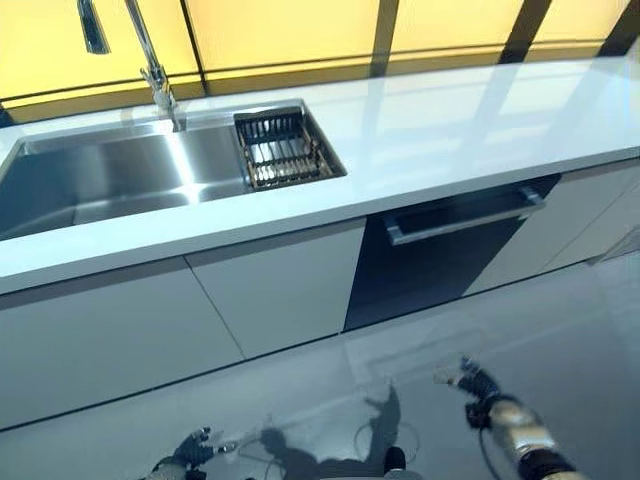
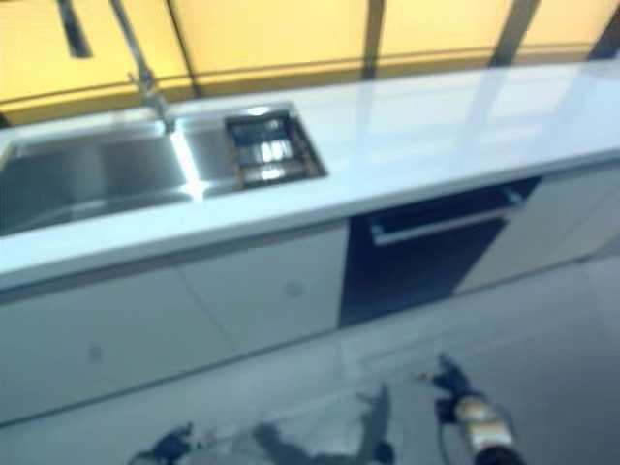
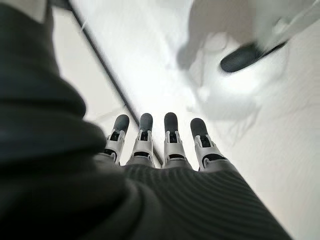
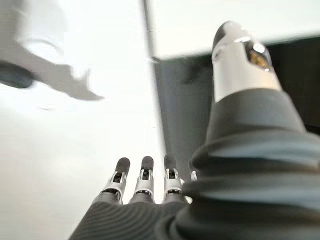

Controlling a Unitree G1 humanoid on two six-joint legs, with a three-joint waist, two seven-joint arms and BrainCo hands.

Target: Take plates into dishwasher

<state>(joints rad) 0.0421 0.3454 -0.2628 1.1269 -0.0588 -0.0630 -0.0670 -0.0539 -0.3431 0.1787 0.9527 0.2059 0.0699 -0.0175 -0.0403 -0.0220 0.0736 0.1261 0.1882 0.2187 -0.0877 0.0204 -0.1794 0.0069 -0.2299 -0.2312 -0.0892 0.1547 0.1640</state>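
The dishwasher [image 1: 440, 250] sits right of centre in the frame, below the white countertop [image 1: 450, 130]: a dark front panel, door closed, with a horizontal silver bar handle [image 1: 465, 218] near its top edge. At upper left, the stainless sink [image 1: 100, 185] holds a dark wire dish rack [image 1: 285, 150] at its right end; whether the rack holds plates cannot be told, and no legible writing shows. The left hand [image 3: 165, 145] at lower left and the right hand [image 4: 145, 182] at lower right hang over the floor, fingers straight, grasping nothing.

No readable text, labels, numbers or signs anywhere.
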